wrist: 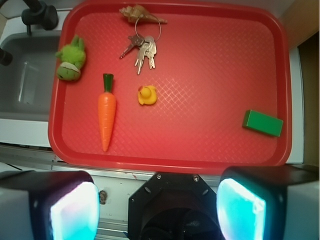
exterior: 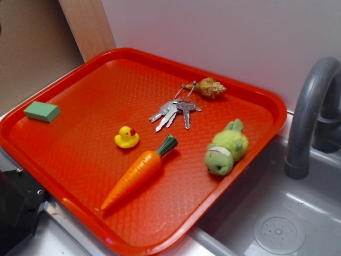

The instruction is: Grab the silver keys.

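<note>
The silver keys lie fanned on a thin wire ring near the back of the red tray. The ring reaches to a tan seashell just behind them. From the wrist camera the keys show near the tray's far edge, below the shell. My gripper hangs high above the tray's near rim, far from the keys. It is open, its two glowing pads wide apart with nothing between them. The gripper does not show in the exterior view.
On the tray also lie a yellow rubber duck, a toy carrot, a green plush frog and a green block. A grey sink with a faucet adjoins the tray. A white wall stands behind.
</note>
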You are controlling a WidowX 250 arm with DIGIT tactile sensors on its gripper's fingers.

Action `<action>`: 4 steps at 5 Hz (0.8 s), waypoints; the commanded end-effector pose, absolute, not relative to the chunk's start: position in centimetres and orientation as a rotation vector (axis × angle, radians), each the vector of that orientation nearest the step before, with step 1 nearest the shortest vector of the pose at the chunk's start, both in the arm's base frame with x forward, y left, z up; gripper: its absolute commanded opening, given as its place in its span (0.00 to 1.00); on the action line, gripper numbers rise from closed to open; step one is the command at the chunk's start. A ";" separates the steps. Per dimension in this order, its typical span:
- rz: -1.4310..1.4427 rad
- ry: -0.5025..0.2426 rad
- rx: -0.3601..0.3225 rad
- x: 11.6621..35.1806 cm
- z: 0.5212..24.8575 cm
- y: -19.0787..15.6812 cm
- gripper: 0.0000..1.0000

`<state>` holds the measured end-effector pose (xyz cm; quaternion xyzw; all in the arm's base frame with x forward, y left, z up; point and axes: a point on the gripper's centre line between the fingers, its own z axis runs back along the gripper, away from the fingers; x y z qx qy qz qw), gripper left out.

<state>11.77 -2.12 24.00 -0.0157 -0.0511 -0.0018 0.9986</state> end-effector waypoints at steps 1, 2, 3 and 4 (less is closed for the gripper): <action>0.170 -0.151 -0.092 20.8 18.7 2.1 1.00; 0.162 -0.289 -0.089 26.1 14.7 2.2 1.00; 0.120 -0.339 -0.103 31.2 12.6 0.8 1.00; -0.002 -0.246 -0.127 34.4 9.8 -2.0 1.00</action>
